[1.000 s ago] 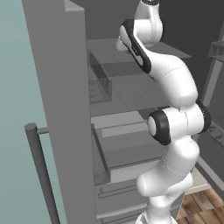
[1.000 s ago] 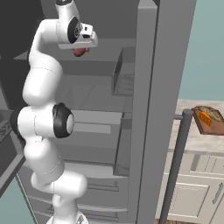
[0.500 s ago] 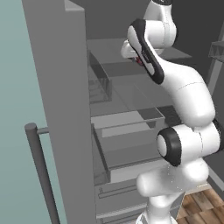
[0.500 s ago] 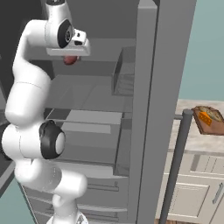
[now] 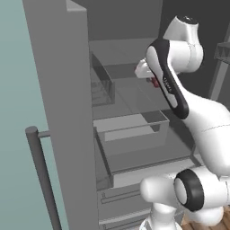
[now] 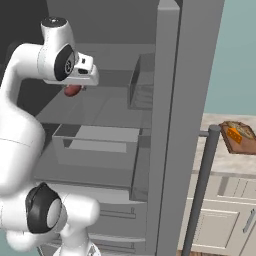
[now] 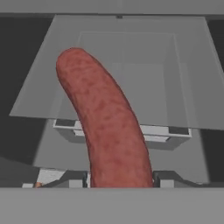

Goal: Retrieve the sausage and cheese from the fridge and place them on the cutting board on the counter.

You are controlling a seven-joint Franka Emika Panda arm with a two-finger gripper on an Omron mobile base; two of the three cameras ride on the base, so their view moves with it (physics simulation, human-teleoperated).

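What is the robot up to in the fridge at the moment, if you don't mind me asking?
The white arm has reached into the open fridge, and its gripper is shut on the sausage, held in the air above the shelves and a clear drawer. Out on the counter to the right, the cutting board already carries the orange cheese. So the sausage is the piece left to bring over.

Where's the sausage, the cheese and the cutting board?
sausage (image 7: 109, 127), hand view, middle of its body.
cheese (image 6: 234, 134), right base view, orange top.
cutting board (image 6: 226, 142), right base view, its near brown edge.
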